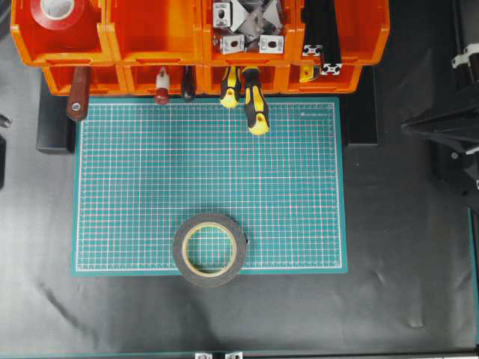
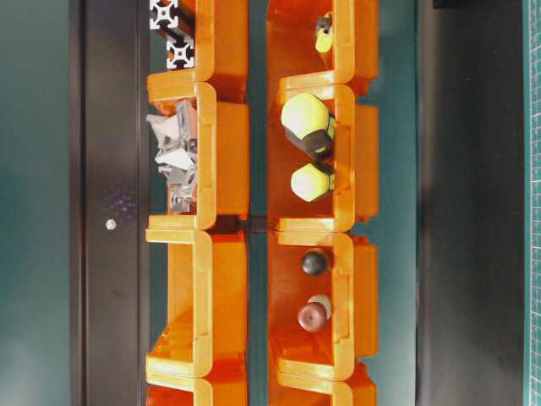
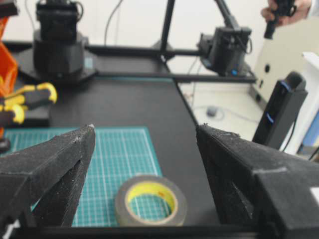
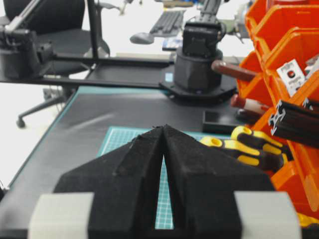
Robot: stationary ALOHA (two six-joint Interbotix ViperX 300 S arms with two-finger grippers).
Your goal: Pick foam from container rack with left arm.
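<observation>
Here's the foam, a black ring with a cream-yellow inner band, lying flat on the near edge of the green gridded cutting mat, its lower rim just over the mat's border onto the dark tabletop. It sits well apart from the container rack, whose orange bins line the far side: a red tape roll in the left bin, metal brackets further along, black aluminium profiles at the right, and yellow-and-black tool handles poking out of the lower row over the mat. The left tool hangs with its black lattice fingers spread wide, nothing between them (the foam shows on the mat beyond the gap). The right tool has its two black fingers pressed tip to tip, gripping nothing. Around the bench, a pale-walled room: a black office chair, a keyboard on a desk behind, camera stands, and a hand holding something dark at the top corner.
</observation>
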